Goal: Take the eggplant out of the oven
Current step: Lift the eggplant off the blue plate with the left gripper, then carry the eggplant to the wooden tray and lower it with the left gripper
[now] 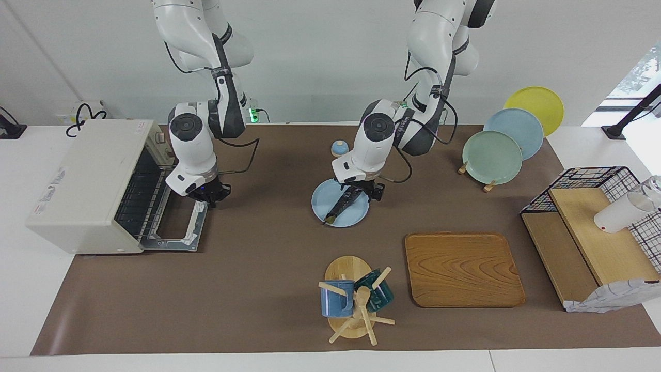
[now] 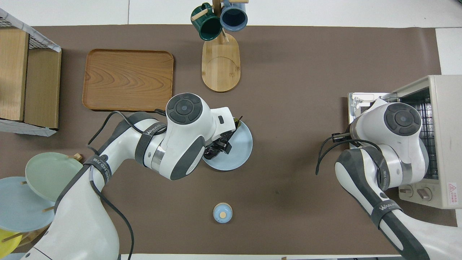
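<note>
The eggplant lies on a light blue plate mid-table, out of the oven; only part of it shows in the overhead view. My left gripper is low over the plate at the eggplant's end nearer to the robots, and I cannot tell whether it grips it. The cream oven stands at the right arm's end of the table. Its door lies folded down and its wire rack looks bare. My right gripper hangs at the door's outer edge.
A wooden tray and a mug tree with two mugs stand farther from the robots than the plate. A small blue knobbed lid sits nearer to the robots. A plate rack and a wire basket stand toward the left arm's end.
</note>
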`<state>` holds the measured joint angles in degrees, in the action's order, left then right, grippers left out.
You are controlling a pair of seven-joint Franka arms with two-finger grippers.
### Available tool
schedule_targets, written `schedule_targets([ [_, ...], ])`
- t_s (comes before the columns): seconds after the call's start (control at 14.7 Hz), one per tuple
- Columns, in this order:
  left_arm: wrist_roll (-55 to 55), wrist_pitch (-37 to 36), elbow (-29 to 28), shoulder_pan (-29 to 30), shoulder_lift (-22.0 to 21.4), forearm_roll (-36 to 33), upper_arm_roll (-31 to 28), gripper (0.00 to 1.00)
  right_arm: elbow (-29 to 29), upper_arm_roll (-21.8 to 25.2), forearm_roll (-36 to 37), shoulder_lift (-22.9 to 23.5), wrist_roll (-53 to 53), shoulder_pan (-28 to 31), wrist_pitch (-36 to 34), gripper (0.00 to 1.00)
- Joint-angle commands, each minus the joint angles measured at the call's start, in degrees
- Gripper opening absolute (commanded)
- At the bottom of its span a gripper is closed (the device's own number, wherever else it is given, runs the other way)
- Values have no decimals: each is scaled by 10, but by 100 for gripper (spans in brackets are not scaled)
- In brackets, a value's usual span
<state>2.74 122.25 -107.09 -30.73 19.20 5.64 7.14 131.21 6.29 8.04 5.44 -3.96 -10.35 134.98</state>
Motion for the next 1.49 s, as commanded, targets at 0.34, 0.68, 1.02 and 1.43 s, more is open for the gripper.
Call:
schedule_targets([
  [0.34,17,69,-56,-27,-12,7,-11,100,20,-8,8,-12,18,20,18,0],
  [0.68,17,67,-54,-23,-12,7,-11,45,9,-8,40,-11,22,11,1,0],
  [1.02,19,39,-30,-6,-10,9,-11,0,-63,-8,138,-12,50,19,-78,0],
  [1.43,34,-78,62,51,-25,35,-16,0,-70,-6,138,-39,114,60,-82,0],
])
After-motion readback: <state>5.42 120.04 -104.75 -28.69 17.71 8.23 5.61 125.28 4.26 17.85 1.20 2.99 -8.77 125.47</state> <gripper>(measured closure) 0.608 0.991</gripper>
